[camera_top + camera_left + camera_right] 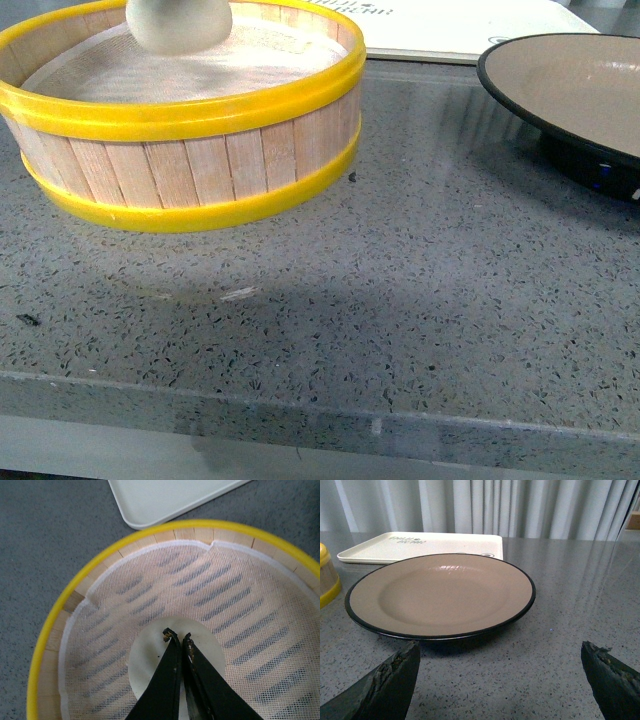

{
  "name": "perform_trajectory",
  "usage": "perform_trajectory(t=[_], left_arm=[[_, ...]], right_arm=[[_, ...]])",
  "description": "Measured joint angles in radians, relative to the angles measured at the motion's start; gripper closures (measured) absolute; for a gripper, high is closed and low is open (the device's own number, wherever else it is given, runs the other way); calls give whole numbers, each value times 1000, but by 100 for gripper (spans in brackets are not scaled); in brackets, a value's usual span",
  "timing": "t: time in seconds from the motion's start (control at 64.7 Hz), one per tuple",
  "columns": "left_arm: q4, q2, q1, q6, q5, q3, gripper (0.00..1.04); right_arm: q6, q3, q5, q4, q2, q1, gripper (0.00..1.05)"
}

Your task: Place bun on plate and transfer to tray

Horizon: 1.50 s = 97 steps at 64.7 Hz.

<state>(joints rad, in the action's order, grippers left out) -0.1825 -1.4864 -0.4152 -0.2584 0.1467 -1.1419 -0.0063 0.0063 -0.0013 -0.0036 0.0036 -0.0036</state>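
Note:
The white bun [179, 22] hangs above the yellow-rimmed wooden steamer basket [190, 150] at the back left of the front view. In the left wrist view my left gripper [178, 636] holds the bun [145, 655], its black fingers [167, 680] pinching the top of it. The tan plate [440, 595] with a black rim stands on the counter, just ahead of my right gripper [500, 652], which is open and empty. That plate [580, 90] shows at the right edge of the front view. Behind it lies the white tray [420, 545].
The basket holds a white mesh liner [225, 600]. A corner of the tray [160, 500] lies just beyond the basket. The grey speckled counter [400, 320] ends at a front edge [320, 410]. Grey curtains [485, 505] hang behind the counter.

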Motion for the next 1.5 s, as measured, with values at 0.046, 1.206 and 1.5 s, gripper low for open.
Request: perform_trajectory(t=[0.046,1.206,1.5], left_arm=[[-7,5,0,0,0,-18,101],[-10,-452,-491,26,7,-603,101],[-29,-543,-485,-64,11,-631,101]], right_arm=[[0,0,0,0,0,0,9],[0,0,0,0,0,0,9],[0,0,0,0,0,0,9]])
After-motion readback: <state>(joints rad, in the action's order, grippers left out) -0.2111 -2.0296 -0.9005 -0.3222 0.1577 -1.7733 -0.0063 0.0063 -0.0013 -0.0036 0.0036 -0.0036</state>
